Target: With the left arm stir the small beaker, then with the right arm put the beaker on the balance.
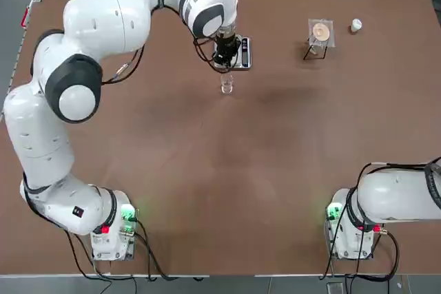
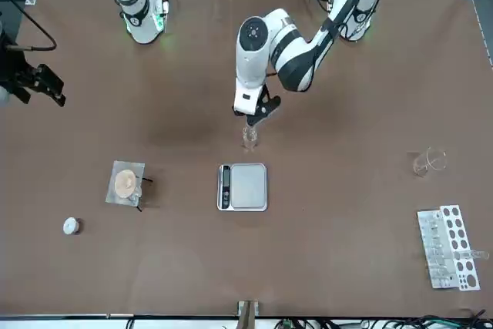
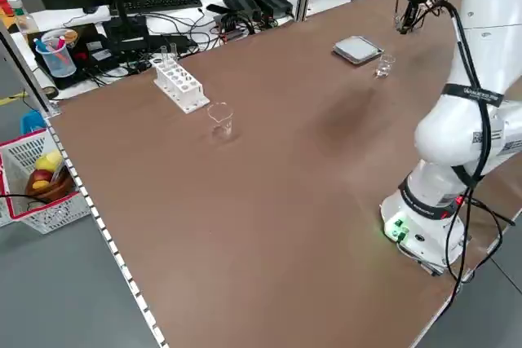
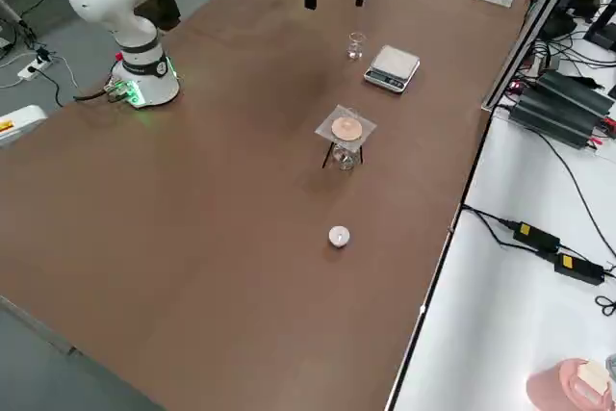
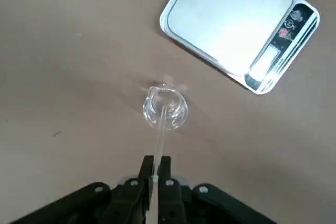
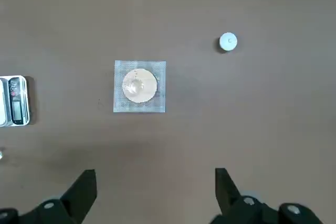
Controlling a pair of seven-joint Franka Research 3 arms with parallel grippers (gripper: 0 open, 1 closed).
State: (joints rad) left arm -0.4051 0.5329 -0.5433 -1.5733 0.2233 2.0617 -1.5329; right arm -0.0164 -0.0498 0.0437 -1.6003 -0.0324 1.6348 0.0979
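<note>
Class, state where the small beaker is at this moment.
In the front view, the small beaker stands on the table on the robot's side of the balance, just below the left gripper.

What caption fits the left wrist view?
Black left gripper, fingers shut on a thin clear rod, its tip in the small clear glass beaker beside the silver-grey digital balance.

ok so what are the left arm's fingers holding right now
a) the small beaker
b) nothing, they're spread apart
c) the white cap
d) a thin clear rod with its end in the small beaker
d, since the left wrist view shows the left gripper closed on a thin clear rod whose far end reaches into the small beaker.
</note>
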